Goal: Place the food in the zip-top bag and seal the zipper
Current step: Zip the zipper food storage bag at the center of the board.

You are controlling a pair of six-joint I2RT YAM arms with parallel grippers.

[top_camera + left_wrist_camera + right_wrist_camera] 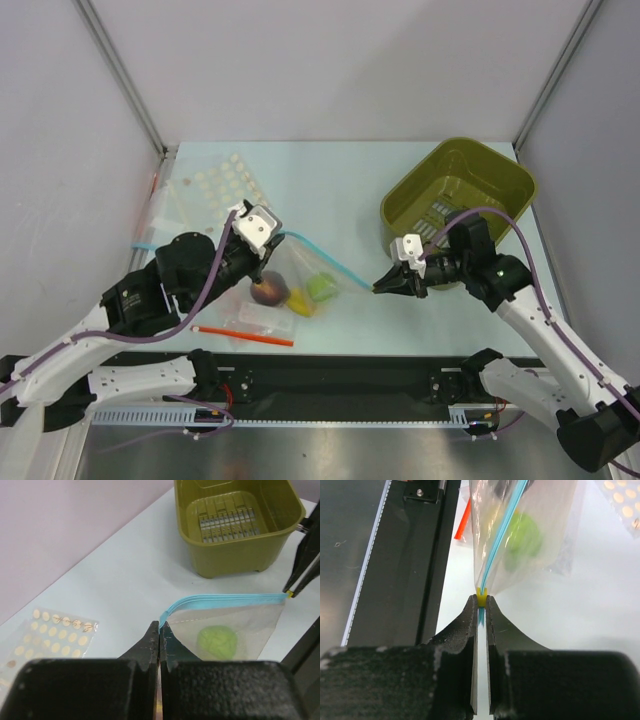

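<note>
- The left gripper (159, 630) is pinched tight on one end of the blue zipper (225, 598).
- The right gripper (481, 602) is clamped on the other end, at a small yellow tab (481, 596).
- The bag (312, 268) is stretched between them, near the middle of the table (330, 190).
- The green fruit (217, 641) sits inside the bag. The red fruit (268, 292) and yellow fruit (302, 303) lie beside it, seemingly inside too.
- An olive basket (235, 555) stands beyond the right gripper, and a dotted bag (55, 635) lies off to the left.
</note>
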